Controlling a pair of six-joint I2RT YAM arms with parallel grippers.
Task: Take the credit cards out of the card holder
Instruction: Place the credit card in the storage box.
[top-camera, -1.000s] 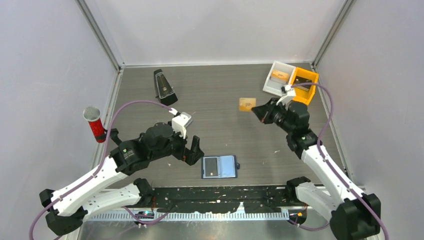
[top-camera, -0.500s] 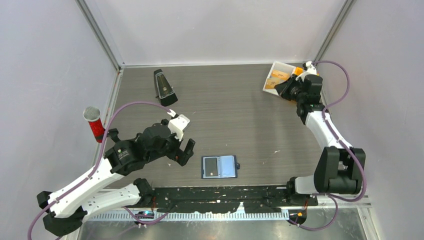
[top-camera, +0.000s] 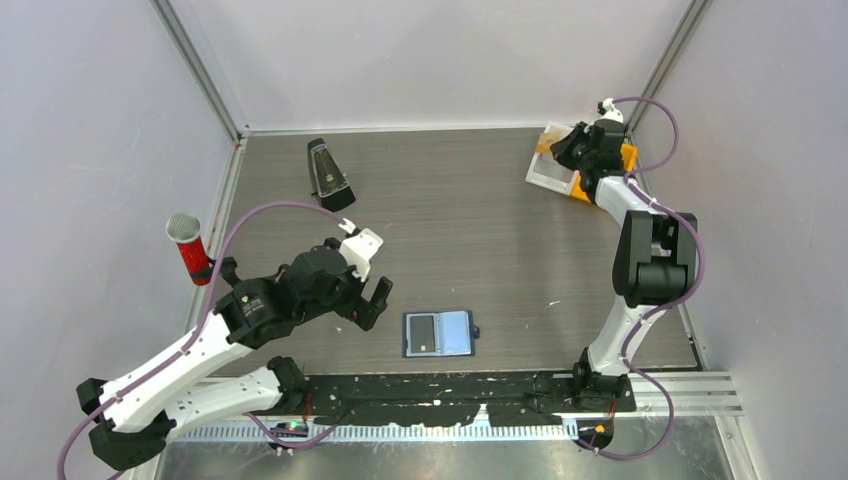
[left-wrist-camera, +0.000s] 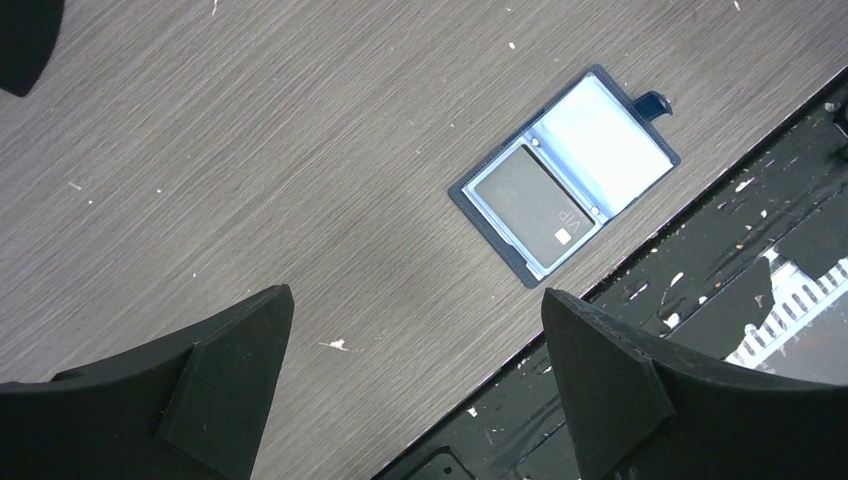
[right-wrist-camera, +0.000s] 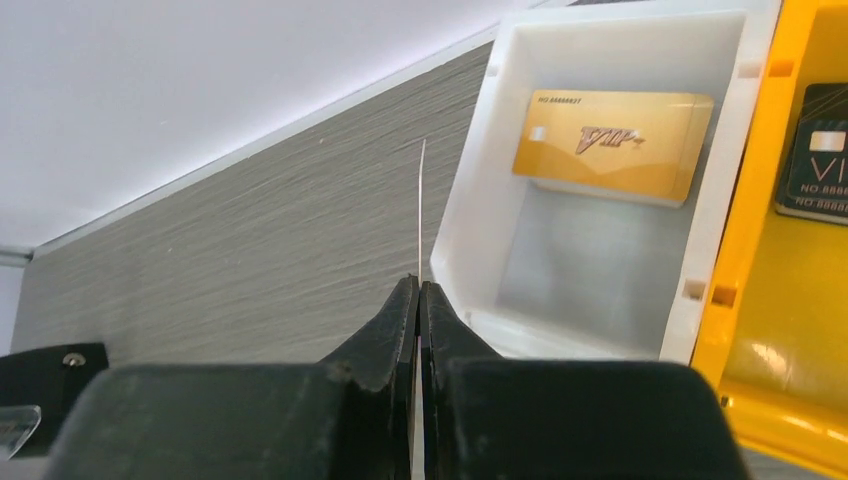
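The card holder (top-camera: 440, 334) lies open near the front edge, dark blue outside and lighter blue inside. In the left wrist view the card holder (left-wrist-camera: 565, 175) has a dark grey card (left-wrist-camera: 527, 205) in one half, while the other half shows only pale blue. My left gripper (left-wrist-camera: 415, 295) hangs open above bare table to the holder's left (top-camera: 373, 303). At the back right my right gripper (top-camera: 558, 150) is shut on an orange credit card (top-camera: 547, 140). The right wrist view shows that card edge-on as a thin line (right-wrist-camera: 421, 200) rising from the gripper (right-wrist-camera: 419, 285), beside the white bin.
A white bin (right-wrist-camera: 480, 230) holds a gold card (right-wrist-camera: 612, 142). The yellow bin (right-wrist-camera: 790, 320) next to it holds a black card (right-wrist-camera: 815, 165). A black metronome (top-camera: 327, 172) stands at the back left and a red microphone (top-camera: 188, 248) at the left edge.
My right arm swung from the table's middle to the bins at the back right, carrying the orange card. The left arm drew back slightly to the left, still open.
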